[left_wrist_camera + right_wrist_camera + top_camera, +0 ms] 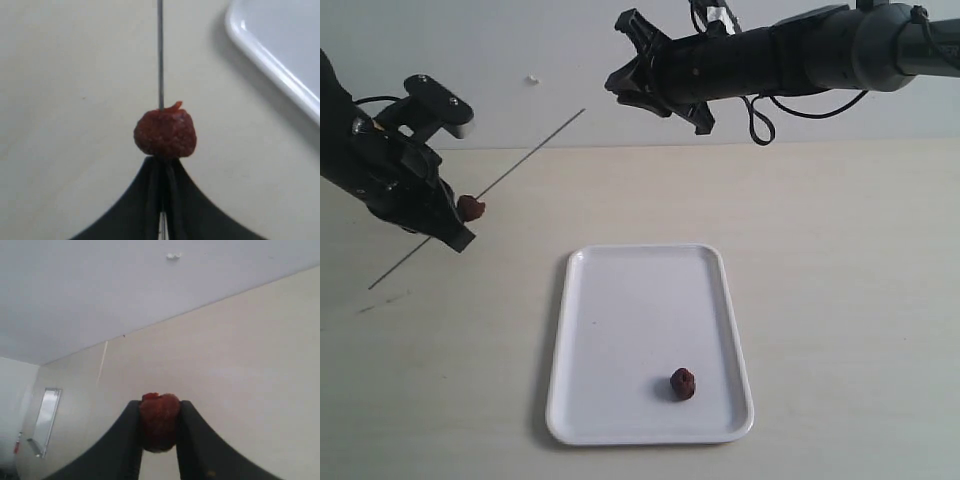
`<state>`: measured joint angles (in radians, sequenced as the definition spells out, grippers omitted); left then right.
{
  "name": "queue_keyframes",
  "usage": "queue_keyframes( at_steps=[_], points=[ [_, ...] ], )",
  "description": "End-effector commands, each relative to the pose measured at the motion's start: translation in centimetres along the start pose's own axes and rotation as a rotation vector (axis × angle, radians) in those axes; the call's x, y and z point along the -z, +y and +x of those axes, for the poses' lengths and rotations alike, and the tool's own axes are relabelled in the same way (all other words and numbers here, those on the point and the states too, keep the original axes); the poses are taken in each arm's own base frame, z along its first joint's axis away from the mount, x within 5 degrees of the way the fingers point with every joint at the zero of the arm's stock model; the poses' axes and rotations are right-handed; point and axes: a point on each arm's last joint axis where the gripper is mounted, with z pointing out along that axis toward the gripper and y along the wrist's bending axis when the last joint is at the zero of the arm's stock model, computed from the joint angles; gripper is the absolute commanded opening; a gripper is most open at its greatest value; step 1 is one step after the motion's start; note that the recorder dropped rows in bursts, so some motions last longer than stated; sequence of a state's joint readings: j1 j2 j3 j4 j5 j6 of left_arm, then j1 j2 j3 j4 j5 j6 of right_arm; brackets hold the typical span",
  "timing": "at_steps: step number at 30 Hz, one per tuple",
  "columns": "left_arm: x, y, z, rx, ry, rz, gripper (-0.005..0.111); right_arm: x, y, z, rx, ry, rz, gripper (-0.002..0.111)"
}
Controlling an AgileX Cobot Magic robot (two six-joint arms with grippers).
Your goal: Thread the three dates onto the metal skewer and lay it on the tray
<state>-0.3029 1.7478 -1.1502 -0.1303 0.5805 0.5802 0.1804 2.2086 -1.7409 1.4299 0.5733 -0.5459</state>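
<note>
Three dates are showing. One date (683, 383) is lying in the single tray (640, 300). Left of it, the left gripper (161, 165) is clamping the one skewer (160, 50), a second date (165, 132) touching its fingertips. Beyond the tray, the right gripper (159, 412) is pinching the third date (159, 425).

Beige tabletop (840, 300), plain white wall (520, 40)

Smooth, tapered black left pincer (161, 162) and right pincer (159, 412) tip matt black arms (800, 50) trailing looping black cables (758, 118).
</note>
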Motion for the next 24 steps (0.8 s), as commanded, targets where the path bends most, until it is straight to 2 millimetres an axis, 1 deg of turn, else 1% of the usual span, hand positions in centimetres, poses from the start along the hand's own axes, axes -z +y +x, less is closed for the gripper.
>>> queue_keyframes(
  at_steps=[1, 3, 8, 13, 24],
  points=[
    [0.4, -1.6, -1.1, -0.060, -0.046, 0.038, 0.000, 0.4, 0.5, -0.6, -0.023, -0.032, -0.017, 0.023],
    [0.4, -1.9, -1.4, -0.069, -0.059, 0.036, 0.000, 0.4, 0.5, -0.6, -0.023, -0.030, -0.018, 0.023],
    [0.4, -1.8, -1.7, -0.062, -0.078, 0.026, 0.000, 0.4, 0.5, -0.5, -0.023, -0.027, -0.020, 0.023],
    [0.8, -1.9, -2.3, -0.003, -0.114, 0.051, 0.000, 0.4, 0.5, -0.5, -0.025, -0.027, -0.020, 0.023],
    [0.8, -2.0, -2.4, 0.011, -0.121, 0.062, 0.000, 0.4, 0.7, -0.7, -0.061, -0.044, -0.039, 0.023]
  ],
)
